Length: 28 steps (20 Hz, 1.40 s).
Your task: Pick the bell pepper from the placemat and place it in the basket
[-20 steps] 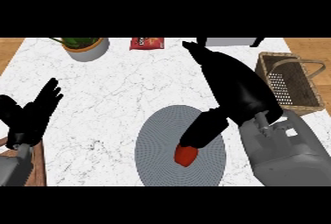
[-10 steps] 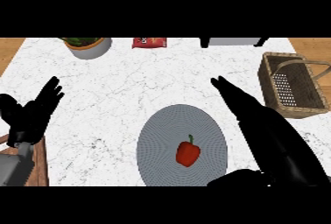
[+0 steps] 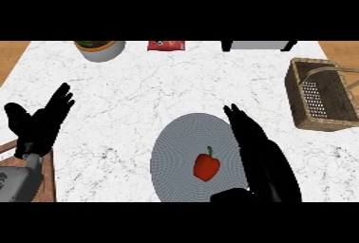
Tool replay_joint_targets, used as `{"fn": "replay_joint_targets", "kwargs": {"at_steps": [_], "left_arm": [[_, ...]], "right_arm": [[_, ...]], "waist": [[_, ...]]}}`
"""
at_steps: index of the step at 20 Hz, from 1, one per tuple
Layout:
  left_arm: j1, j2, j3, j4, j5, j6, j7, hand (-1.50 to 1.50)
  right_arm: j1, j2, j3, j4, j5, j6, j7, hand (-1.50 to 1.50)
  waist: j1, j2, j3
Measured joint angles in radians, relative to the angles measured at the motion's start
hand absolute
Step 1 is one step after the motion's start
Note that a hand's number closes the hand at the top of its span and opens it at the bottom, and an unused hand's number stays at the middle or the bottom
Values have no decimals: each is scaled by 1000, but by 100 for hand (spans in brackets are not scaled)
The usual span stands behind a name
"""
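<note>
**Pepper on placemat, right hand open beside it**

Red bell pepper [image 3: 206, 166] lies on the round grey placemat [image 3: 174, 151], right of the mat's centre, green stem pointing away from the robot. Nothing grips it.

Right hand [image 3: 263, 156] is just right of the pepper, over the mat's right edge. Its fingers are straight and together, pointing up the view, so it is open. A narrow strip of mat shows between hand and pepper.

Left hand [image 3: 38, 124] rests open at the left edge, fingers up, well apart from the mat.

Wicker basket [image 3: 298, 102] stands at the right edge of the white marble worktop [image 3: 140, 95], apart from the mat, handle across the top.

Along the far edge are a grey pot with a plant [image 3: 100, 49], a red packet [image 3: 166, 45] and a pale box [image 3: 257, 45].
</note>
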Motion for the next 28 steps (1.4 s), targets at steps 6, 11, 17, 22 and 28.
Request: {"fn": "replay_joint_targets", "kwargs": {"at_steps": [6,11,17,22,28], "left_arm": [[-10,-20,23,-12,-26,-14,22,0],[-7,-38,44,-23,-44,-36,43,0],[-21,-58,90,8,-79,-74,38,0],[-1,-83,117,-28,-114,-91,64,0],[-20,-122,140,-13,-157,-97,67,0]], "right_arm": [[56,89,-7,176,68,-150,-132,-150],[63,144,-13,322,93,-166,-174,-150],[74,178,-36,393,112,-123,-195,-150],[112,173,-62,387,120,-93,-248,-150],[175,171,-77,352,106,-82,-320,-150]], "waist": [[5,1,0],[7,1,0],[4,2,0],[4,1,0],[2,1,0]]}}
